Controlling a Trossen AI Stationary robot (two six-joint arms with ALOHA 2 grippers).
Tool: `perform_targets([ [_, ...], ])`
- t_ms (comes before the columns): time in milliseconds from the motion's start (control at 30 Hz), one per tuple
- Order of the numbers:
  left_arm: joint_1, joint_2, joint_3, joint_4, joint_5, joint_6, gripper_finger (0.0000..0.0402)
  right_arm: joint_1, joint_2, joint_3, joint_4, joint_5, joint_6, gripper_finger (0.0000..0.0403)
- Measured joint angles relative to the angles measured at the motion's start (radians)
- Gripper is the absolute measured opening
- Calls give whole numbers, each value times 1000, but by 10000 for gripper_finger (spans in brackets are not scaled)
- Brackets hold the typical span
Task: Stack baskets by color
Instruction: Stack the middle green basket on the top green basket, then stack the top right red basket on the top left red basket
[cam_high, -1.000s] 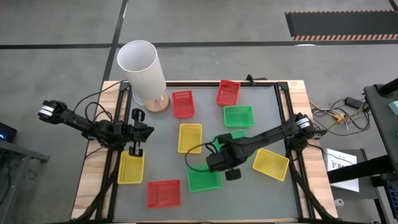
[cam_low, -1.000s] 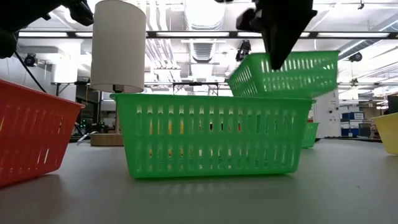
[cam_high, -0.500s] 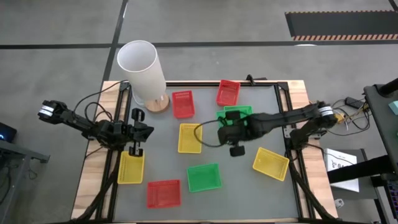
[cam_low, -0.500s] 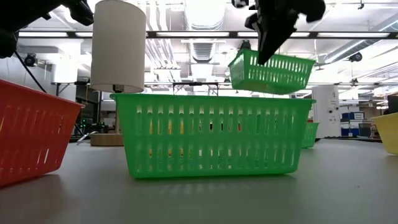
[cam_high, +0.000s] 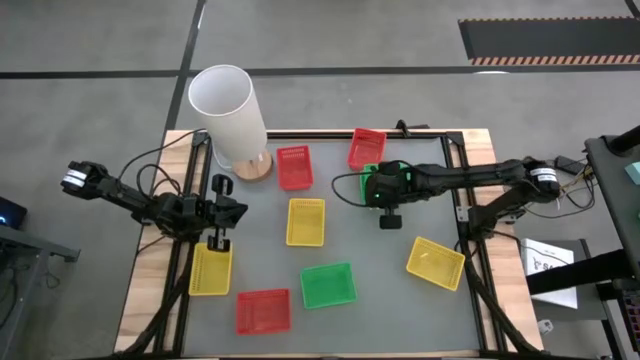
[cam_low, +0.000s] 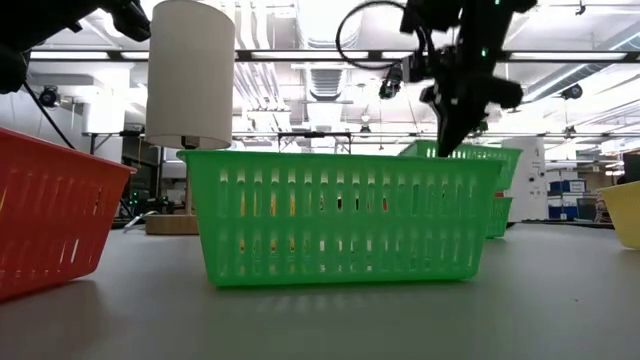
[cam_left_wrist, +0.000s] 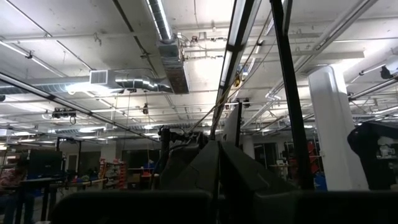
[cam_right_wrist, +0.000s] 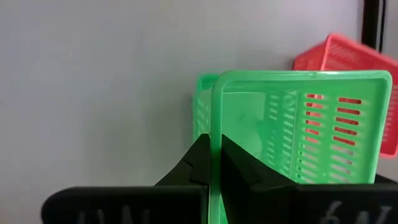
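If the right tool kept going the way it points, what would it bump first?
Probably the second green basket lying just under the green basket that the right tool grips; depth is unclear.

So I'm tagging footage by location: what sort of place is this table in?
Probably a large workshop or lab hall. The exposed ceiling ducts and strip lights run overhead, the floor is bare grey concrete with a hazard-striped mat, and shelving shows far behind the table.

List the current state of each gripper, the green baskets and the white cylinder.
Right gripper: shut on a rim.
Gripped green plastic mesh basket: airborne above far green basket.
Far green basket: on table, upright.
Near green basket: on table, alone.
Left gripper: shut, empty.
Tall white cylinder: upright.
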Motion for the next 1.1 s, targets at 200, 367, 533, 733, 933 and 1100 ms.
perform_targets([
  [200, 0, -1, 0, 3, 0, 0, 0, -21, 31, -30, 32, 1, -14, 9],
  [367, 0, -1, 5, 4, 0, 29, 0, -23, 50, -30, 80, 4, -37, 9],
  [533, 0, -1, 5, 4, -1, 33, 0, -23, 55, -31, 100, 4, -35, 11],
  [733, 0, -3, 6, 3, -2, 34, 0, -34, 55, -31, 98, 2, 24, 44],
  [933, 0, -6, 6, 3, -4, 33, 0, -33, 48, -19, 40, -3, 45, 85],
  [1100, 0, -6, 7, 2, -4, 32, 0, -33, 41, 41, -17, -3, 90, 89],
])
